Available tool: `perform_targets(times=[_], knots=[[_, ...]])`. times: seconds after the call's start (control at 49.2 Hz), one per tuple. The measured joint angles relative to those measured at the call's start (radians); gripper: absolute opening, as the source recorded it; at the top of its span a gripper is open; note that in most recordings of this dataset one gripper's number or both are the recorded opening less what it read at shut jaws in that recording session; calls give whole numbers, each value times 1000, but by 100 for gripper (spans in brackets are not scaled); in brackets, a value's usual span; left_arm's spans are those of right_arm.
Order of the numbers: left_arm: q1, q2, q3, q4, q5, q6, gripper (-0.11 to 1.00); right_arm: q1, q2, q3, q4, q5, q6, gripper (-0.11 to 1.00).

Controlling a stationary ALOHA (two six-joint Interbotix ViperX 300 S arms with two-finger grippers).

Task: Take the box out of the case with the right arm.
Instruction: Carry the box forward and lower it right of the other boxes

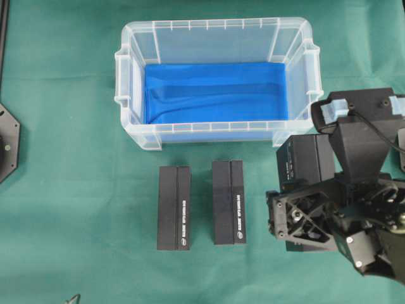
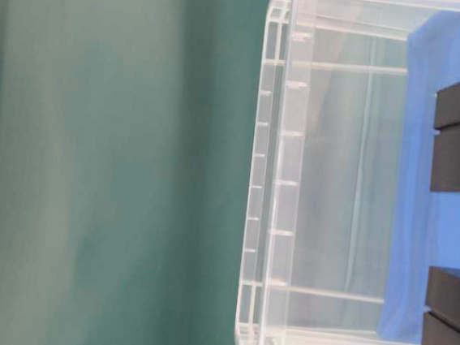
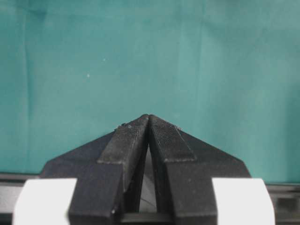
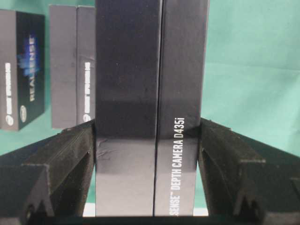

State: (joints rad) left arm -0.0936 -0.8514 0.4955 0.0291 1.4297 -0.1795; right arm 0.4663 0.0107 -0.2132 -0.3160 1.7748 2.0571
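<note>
Closest to me, the right claw point(image 4: 149, 154) pinches a black box point(image 4: 150, 103) between its two fingers point(image 4: 61, 164), one pressed against each long side. White lettering on the box reads "DEPTH CAMERA D435i". From overhead I see that held box point(image 1: 305, 161) near the right edge, outside the case and beside its front right corner; I cannot tell whether it touches the cloth.

My left claw point(image 3: 148, 123) is pressed together, tips meeting, with nothing between them and only green cloth under it.

The desk point(image 1: 69, 190) is covered all over by a plain green cloth with faint creases. On it, in front of the case, two more black boxes lie side by side with a gap between: one to the left point(image 1: 174, 208), one to the right point(image 1: 228, 202).

Farther back sits the clear plastic case point(image 1: 136, 95), its floor lined with a blue sheet point(image 1: 215, 92) and no box inside.

At the far left edge a dark arm base point(image 1: 7, 142) shows.
</note>
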Motion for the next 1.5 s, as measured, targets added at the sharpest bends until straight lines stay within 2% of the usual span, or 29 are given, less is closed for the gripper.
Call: perform_targets(times=[0.223, 0.366, 0.508, 0.772, 0.955, 1.321, 1.503], knots=[[0, 0, 0, 0, -2, 0, 2, -2, 0, 0, 0, 2, 0, 66], [0, 0, 0, -2, 0, 0, 2, -6, 0, 63, 6, -6, 18, 66], [0, 0, 0, -2, 0, 0, 2, -20, 9, 161, 28, -123, 69, 66], [0, 0, 0, -2, 0, 0, 2, -23, 26, 374, 34, -345, 149, 66], [0, 2, 0, 0, 0, 0, 2, -23, 31, 453, 37, -443, 173, 66], [0, 2, 0, -2, 0, 0, 2, -25, 77, 512, 38, -565, 189, 66], [0, 0, 0, 0, -2, 0, 2, -31, 77, 518, 72, -566, 189, 66]])
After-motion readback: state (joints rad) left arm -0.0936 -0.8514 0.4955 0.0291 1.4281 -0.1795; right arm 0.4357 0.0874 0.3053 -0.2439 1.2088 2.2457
